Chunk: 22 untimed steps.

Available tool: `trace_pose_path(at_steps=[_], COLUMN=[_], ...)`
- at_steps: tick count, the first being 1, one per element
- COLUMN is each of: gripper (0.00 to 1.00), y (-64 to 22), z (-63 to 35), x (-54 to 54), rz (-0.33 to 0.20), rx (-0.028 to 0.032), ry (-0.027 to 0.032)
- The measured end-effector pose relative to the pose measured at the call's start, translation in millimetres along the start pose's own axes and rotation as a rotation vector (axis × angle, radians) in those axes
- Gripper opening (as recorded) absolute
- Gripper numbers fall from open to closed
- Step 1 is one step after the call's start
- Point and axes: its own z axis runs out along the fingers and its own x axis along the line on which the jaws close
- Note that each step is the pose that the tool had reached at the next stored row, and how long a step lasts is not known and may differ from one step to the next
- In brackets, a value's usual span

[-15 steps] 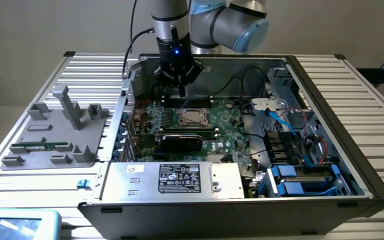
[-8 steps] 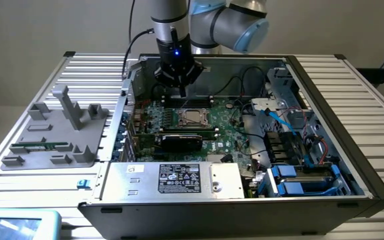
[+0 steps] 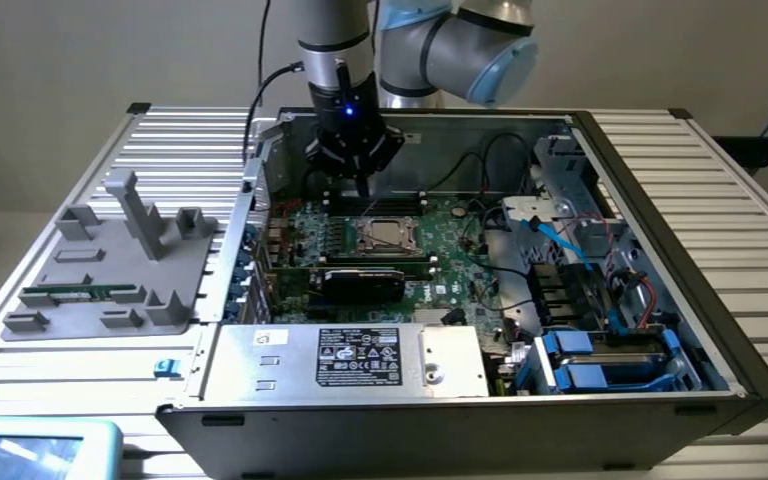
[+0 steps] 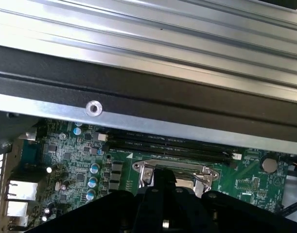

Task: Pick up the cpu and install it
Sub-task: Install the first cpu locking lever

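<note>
Slatted metal table (image 3: 704,200), with an open computer case (image 3: 398,440) lying on it, lid off and insides facing up. On the exterior view's left, outside the case, a grey holder tray (image 3: 64,265) carrying a long green memory stick (image 3: 84,293).

Inside the case, a green motherboard (image 3: 458,255) lying flat, with a silver power supply box (image 3: 344,360) on the near side of it.

Hanging down into the case from the arm: the gripper (image 3: 355,186), pointing straight down at the board's far edge, fingers drawn together, nothing seen pinched between them.

Just on the near side of the gripper and a touch toward the exterior view's right, the square metal socket (image 3: 360,237). Inside its frame, a pale silvery square, judged to be the cpu (image 3: 384,236), lying flat and level rather than tilted, apart from the fingertips. No long axis to speak of on a square chip; edges squared up with the frame.

Closest thing under the fingertips: the dark memory slots (image 3: 377,207) between the gripper and the socket. In the wrist view, the same frame sits directly ahead of the dark fingers.
</note>
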Motion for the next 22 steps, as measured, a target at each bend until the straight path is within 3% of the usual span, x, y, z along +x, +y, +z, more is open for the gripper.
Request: trace_pose_path(at_steps=[4, 6, 7, 9, 12, 13, 15, 18, 22], gripper=[0.09, 0.09, 0.09, 0.09, 0.09, 0.09, 0.09, 0.09, 0.09], y=[-0.2, -0.8, -1.3, -2.6, -4.5, -5.9, -10.5, -16.0, -21.1], z=[4.5, 6.1, 6.6, 7.1, 7.7, 8.2, 9.8, 12.6, 16.9], x=[8.0, 9.1, 9.3, 9.6, 10.0, 10.3, 11.2, 12.4, 14.0], rz=[0.001, 0.002, 0.003, 0.008, 0.015, 0.017, 0.019, 0.021, 0.023], rx=[-0.0063, -0.0143, -0.0213, -0.0427, -0.0910, -0.1008, -0.1098, -0.1169, -0.1308], ry=[-0.0010, -0.0022, -0.0030, -0.0061, -0.0137, -0.0152, -0.0165, -0.0173, -0.0191])
